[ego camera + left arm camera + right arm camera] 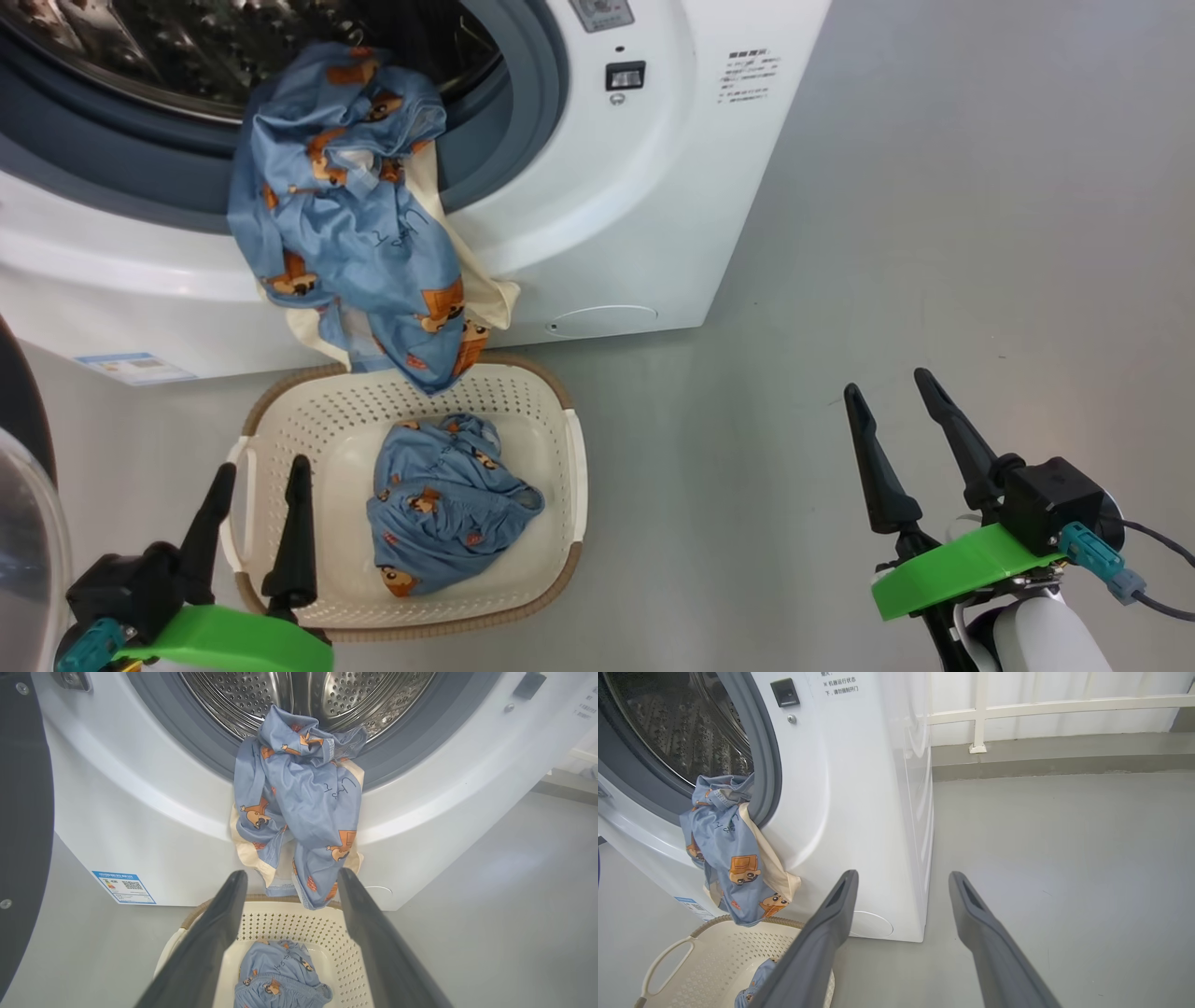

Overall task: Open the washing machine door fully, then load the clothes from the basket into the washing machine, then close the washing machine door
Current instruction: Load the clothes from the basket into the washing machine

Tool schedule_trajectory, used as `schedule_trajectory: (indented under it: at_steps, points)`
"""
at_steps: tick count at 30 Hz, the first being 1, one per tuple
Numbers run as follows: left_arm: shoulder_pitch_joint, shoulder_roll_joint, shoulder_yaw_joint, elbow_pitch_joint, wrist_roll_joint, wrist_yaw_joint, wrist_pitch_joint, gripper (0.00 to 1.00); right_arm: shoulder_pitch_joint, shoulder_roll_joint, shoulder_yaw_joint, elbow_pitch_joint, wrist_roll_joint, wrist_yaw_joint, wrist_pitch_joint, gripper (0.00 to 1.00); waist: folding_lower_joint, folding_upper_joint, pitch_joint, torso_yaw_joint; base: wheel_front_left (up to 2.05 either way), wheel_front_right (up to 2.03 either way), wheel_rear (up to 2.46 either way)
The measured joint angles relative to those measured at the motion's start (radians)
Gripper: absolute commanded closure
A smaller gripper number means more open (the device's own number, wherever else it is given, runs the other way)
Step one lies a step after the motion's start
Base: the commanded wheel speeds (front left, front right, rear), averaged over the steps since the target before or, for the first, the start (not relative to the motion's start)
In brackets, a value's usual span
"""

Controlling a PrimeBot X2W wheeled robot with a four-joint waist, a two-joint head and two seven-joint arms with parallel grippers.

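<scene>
The washing machine (644, 187) stands with its mouth uncovered; its door (23, 523) swings out at the far left, its black rim (23, 812) also at the left of the left wrist view. A blue bear-print garment with cream lining (355, 224) hangs from the drum's lip over the gasket, its tail reaching the basket (551, 439). A second blue bear-print piece (443, 504) lies bunched in the basket. My left gripper (261, 476) is open by the basket's left handle, holding nothing. My right gripper (892, 387) is open over bare floor, right of the basket.
Grey floor (934, 233) stretches to the right of the machine. A white railing and low kerb (1017, 742) run along the back. A blue label sticker (135, 367) and round service flap (602, 320) sit low on the machine's front.
</scene>
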Motion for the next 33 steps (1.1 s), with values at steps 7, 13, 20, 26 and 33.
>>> schedule_trajectory:
  at_steps: [7, 13, 20, 26, 33]
  points:
    - [0.0, 0.004, -0.001, -0.022, 0.0, 0.018, 0.004, 0.0, 0.002, 0.0, -0.005, 0.008, 0.003, 0.0, 0.0, 0.0, 0.0, 0.0, 0.003, -0.014, 0.0, 0.0, 0.0]
    - [0.0, 0.014, 0.0, -0.022, -0.011, 0.018, 0.007, 0.0, 0.012, 0.0, -0.001, 0.015, 0.011, 0.0, 0.0, 0.0, 0.0001, 0.0, 0.012, -0.026, 0.0, 0.0, 0.0]
    - [-0.012, 0.009, 0.001, 0.005, -0.07, 0.006, 0.033, 0.0, 0.009, 0.001, 0.014, 0.011, 0.021, 0.0, 0.0, 0.0, 0.0, 0.0, 0.04, -0.042, 0.0, 0.0, 0.0]
    - [-0.108, 0.009, 0.004, 0.071, -0.092, -0.019, 0.03, 0.0, -0.008, 0.001, 0.022, 0.004, 0.034, 0.0, 0.0, 0.0, 0.0, 0.0, 0.071, -0.07, 0.0, 0.0, 0.0]
    - [-0.202, 0.014, 0.009, 0.157, -0.095, -0.027, 0.004, 0.0, -0.012, 0.001, 0.047, 0.005, 0.046, 0.0, 0.0, 0.0, 0.0001, 0.0, 0.116, -0.108, 0.0, 0.0, 0.0]
